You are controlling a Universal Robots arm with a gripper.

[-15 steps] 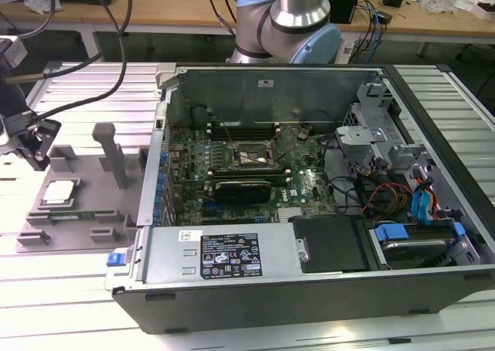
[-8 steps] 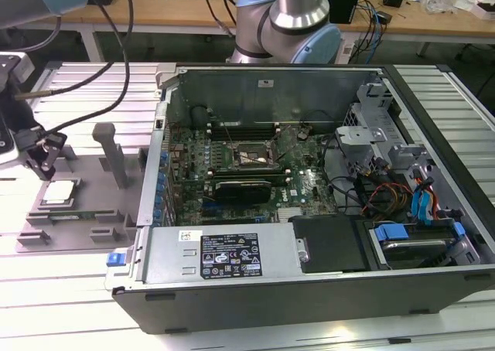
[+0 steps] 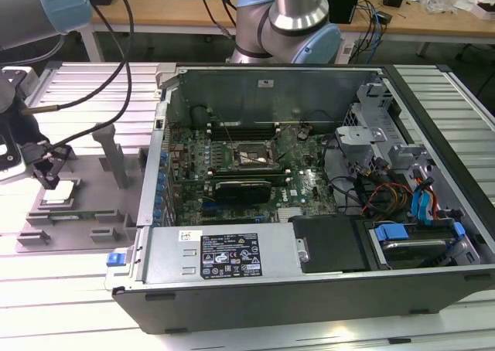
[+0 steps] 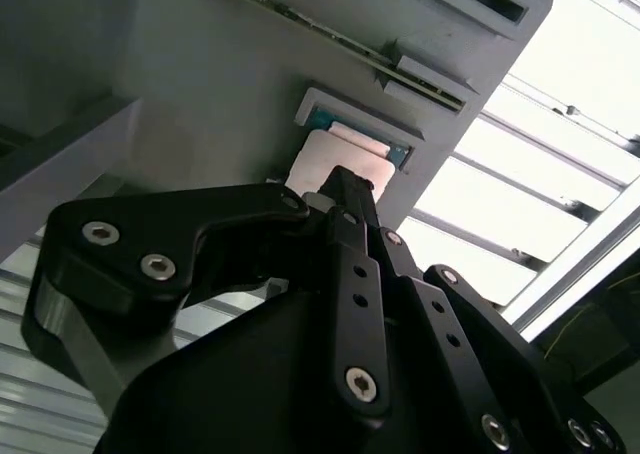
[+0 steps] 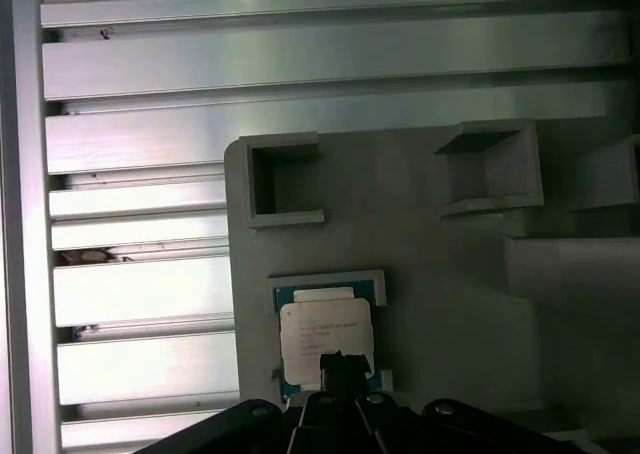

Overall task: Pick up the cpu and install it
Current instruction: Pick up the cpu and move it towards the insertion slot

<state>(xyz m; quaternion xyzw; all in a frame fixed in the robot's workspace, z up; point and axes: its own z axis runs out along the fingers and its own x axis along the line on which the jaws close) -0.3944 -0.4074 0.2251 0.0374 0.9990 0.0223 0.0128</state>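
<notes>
Here, square silvery cpu [image 5: 325,326] in grey plastic fixture [image 5: 430,274], black hand [image 5: 340,366] close.

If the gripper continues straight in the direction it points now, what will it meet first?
Most likely the cpu, lying in its pocket on the grey fixture. In both wrist views the gripper points at the chip's edge. Whether they already touch is unclear.

Cpu [image 3: 60,189] in fixture [image 3: 89,187] recess, at the exterior view's left of computer case [image 3: 348,291].
</notes>
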